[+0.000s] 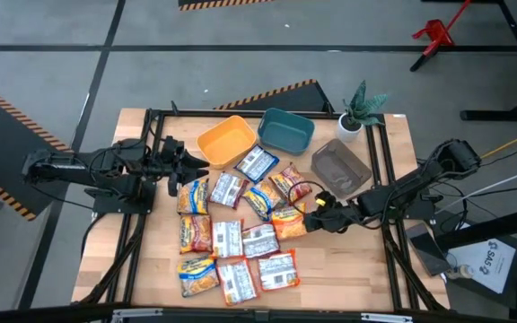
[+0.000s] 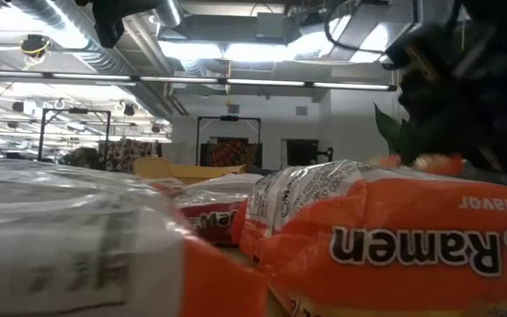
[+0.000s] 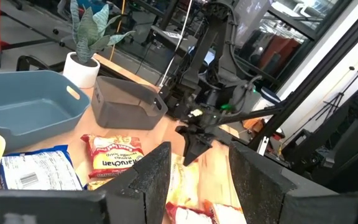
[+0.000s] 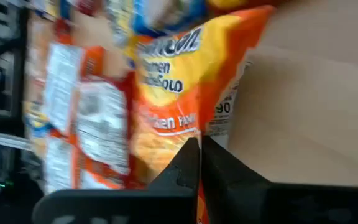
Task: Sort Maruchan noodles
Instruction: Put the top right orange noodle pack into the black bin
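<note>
Right gripper (image 1: 315, 213) is down at the right edge of the noodle packets (image 1: 236, 235) spread mid-table, its fingers pressed together on the edge of an orange packet (image 4: 185, 99); how much it grips is hidden; left gripper (image 1: 191, 164) hovers by the yellow bin (image 1: 227, 140), jaws parted, empty; low view blocked by packets.

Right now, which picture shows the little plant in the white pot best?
The left wrist view: the plant shows whole, leaves and white pot, beside the grey bin. The high view shows it small at the table's far edge. The low view shows only a leaf; the right wrist view shows none.
</note>
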